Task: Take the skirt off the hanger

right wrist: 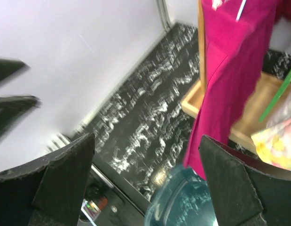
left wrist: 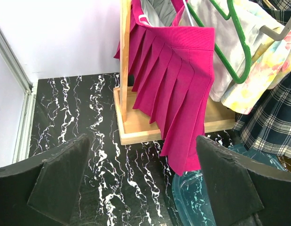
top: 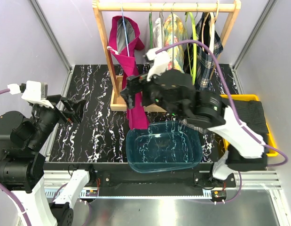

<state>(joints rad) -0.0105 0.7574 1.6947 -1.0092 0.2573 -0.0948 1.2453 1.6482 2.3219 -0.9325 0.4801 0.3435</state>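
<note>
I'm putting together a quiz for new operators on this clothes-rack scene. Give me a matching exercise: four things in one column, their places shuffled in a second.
Things
1. pink skirt
2. blue tub
3. yellow bin
4. plaid garment

Places
A. right edge of the table
B. hanging at the left end of the rack
C. hanging at the right end of the rack
D. near edge of the table, in front of the rack

Pairs: 1-B, 2-D, 3-A, 4-C

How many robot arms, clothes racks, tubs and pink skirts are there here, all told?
Robot arms: 2 (left arm, right arm)
Clothes racks: 1 (wooden rack)
Tubs: 2 (blue tub, yellow bin)
Pink skirts: 1 (pink skirt)
Total: 6
</note>
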